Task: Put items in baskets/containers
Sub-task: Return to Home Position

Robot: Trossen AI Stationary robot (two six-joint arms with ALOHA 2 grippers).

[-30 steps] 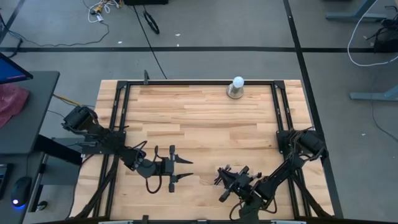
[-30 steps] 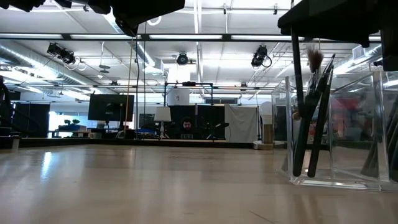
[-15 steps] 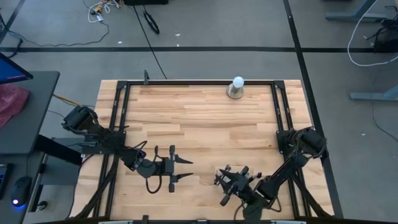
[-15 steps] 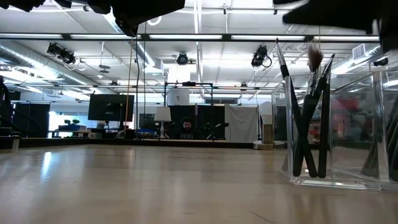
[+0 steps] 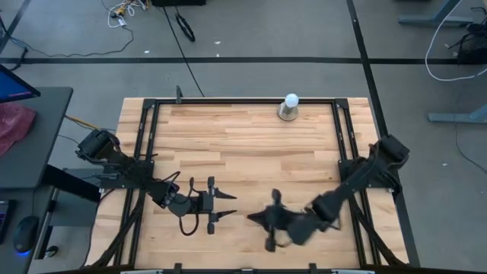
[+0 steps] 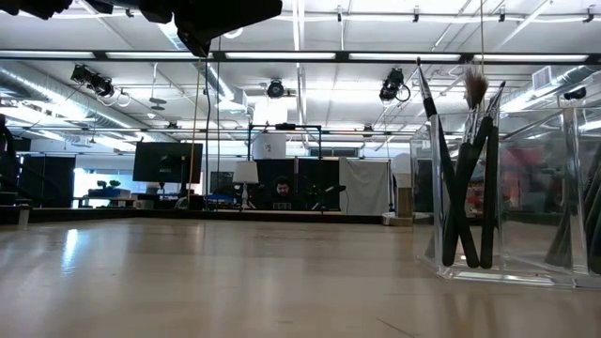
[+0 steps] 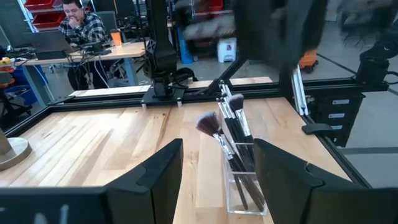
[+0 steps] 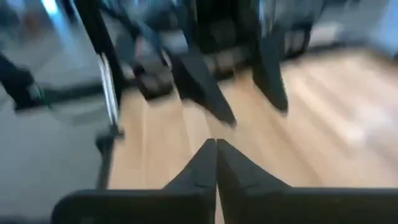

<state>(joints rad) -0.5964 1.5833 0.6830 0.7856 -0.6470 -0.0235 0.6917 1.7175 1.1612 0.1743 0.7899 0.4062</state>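
A clear plastic container (image 7: 244, 183) stands on the table near its near edge, and several makeup brushes (image 7: 229, 121) stand in it, bristles up, leaning on its walls. The low view shows the container (image 6: 512, 197) and the brushes (image 6: 465, 178) from the side. In the high view my blurred right arm covers them. My left gripper (image 5: 224, 206) (image 7: 217, 144) hangs open, level, left of the container and pointing at it. My right gripper (image 5: 257, 218) (image 8: 216, 144) is shut and empty, above the table between the left gripper and the container.
A white ball on a grey round base (image 5: 289, 106) stands at the far edge. A black frame rail (image 5: 243, 100) runs round the tabletop. Bare wood (image 5: 243, 148) lies between the arms and the far edge. A person (image 7: 78, 25) sits at a desk beyond the table.
My right gripper rose from above the container, out of the low view, and swung fast toward the table's left, toward the left gripper. The brush that hung straight below it now stands leaning in the container with the others.
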